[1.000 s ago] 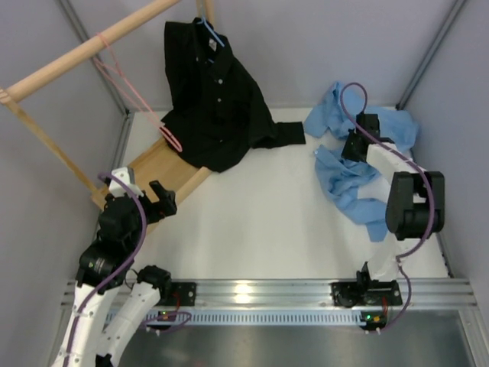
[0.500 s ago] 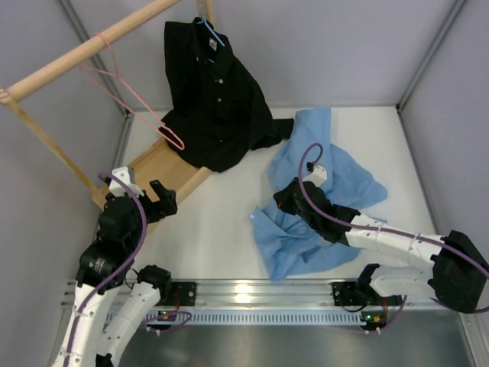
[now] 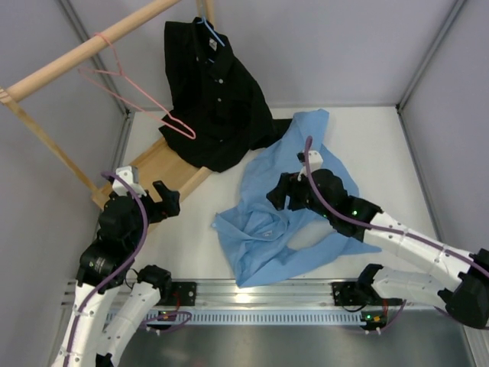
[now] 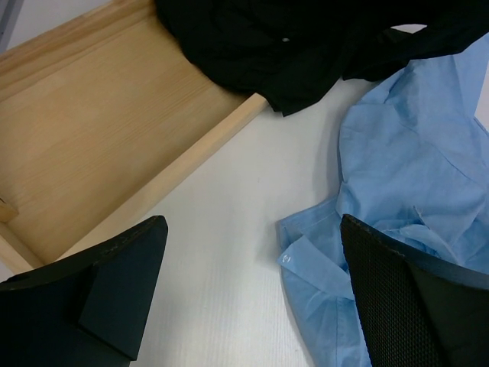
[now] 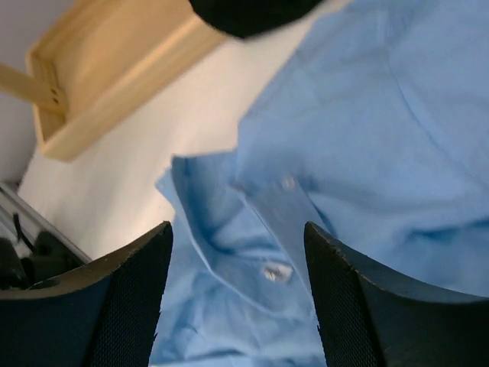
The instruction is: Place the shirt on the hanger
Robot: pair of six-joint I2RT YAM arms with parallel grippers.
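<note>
Rod (image 3: pixel 84 50): a wooden pole slanting across the upper left of the top view.
Hanger (image 3: pixel 183 131): pink wire, hooked over the rod and swung out at a tilt. Its low corner lies against the black shirt. It is bare, well apart from both my grippers.
Base (image 3: pixel 157 164): a flat wooden board under the rod, just beyond my left gripper.
Left gripper (image 3: pixel 164 197): raised at the board's near edge, aimed toward the table's middle.
Left jaws: spread wide with nothing between them. In my left wrist view the gripper (image 4: pixel 250 229) frames bare table, with the shirt's (image 4: pixel 412 176) near edge just inside my right-hand finger.
Black shirt (image 3: pixel 218 99): hung on a blue hanger (image 3: pixel 210 29) at the top, its hem draped onto the base and table.
Shirt (image 3: pixel 267 229): light blue, crumpled flat on the table (image 3: pixel 191 237) right of centre. One end reaches up to touch the black shirt's hem.
Right gripper (image 3: pixel 281 197): raised over the shirt's middle, pointing left.
Right jaws: wide apart in my right wrist view (image 5: pixel 237 229), the shirt's open neck with its label showing between the fingers, below them. The tips are clear of the cloth.
</note>
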